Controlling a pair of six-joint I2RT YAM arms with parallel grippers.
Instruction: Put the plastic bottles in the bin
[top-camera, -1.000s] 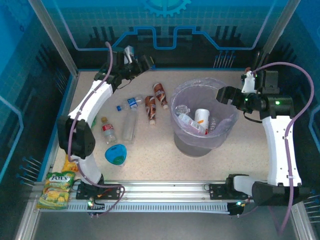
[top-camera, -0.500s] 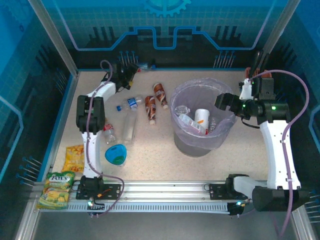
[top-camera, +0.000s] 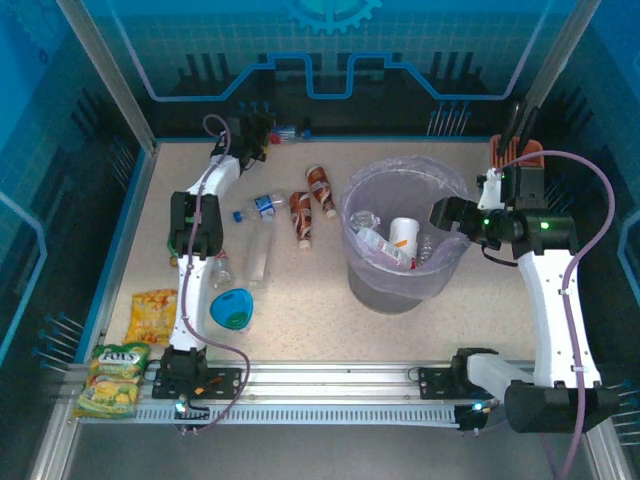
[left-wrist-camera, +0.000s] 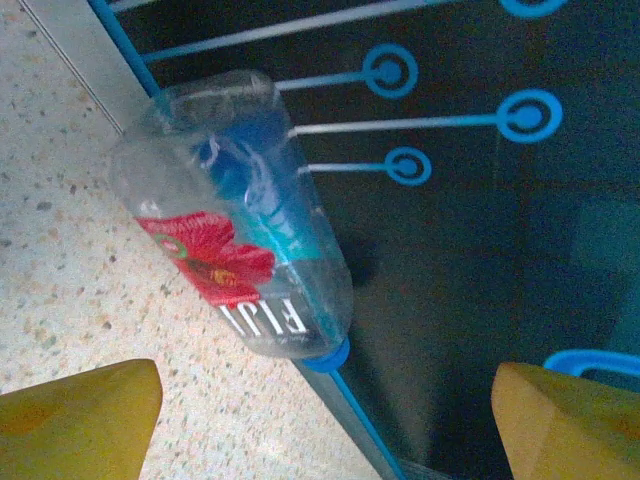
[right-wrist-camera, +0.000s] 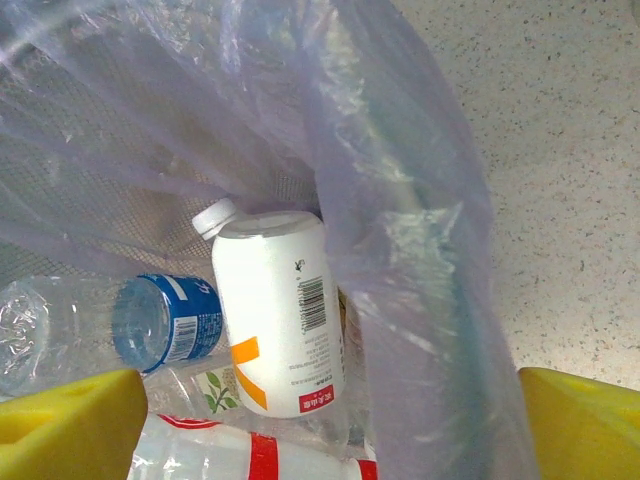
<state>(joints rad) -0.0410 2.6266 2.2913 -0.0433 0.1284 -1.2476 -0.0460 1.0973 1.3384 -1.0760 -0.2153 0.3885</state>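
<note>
Lined bin (top-camera: 385, 290) holding a white bottle (right-wrist-camera: 275, 310) and clear bottles (right-wrist-camera: 165, 320), left gripper (left-wrist-camera: 325, 415) jaws wide apart before flower-label bottle (left-wrist-camera: 235, 220) at table (left-wrist-camera: 60, 250) far edge, right gripper (right-wrist-camera: 328, 425) jaws wide apart over bin rim, both empty

High overview; close wrists; bin (top-camera: 392, 290) shared

We read "FIJI", upside down in the left wrist view, on the clear bottle (left-wrist-camera: 235, 240) lying at the back wall, well to the left of the bin (top-camera: 385, 288). On the yellow-green snack packet (top-camera: 112, 378), far to the near left of the bin, we make out "Fox's". The white bottle (right-wrist-camera: 275, 310) inside the bin bears a barcode, its digits too small for us to read.
</note>
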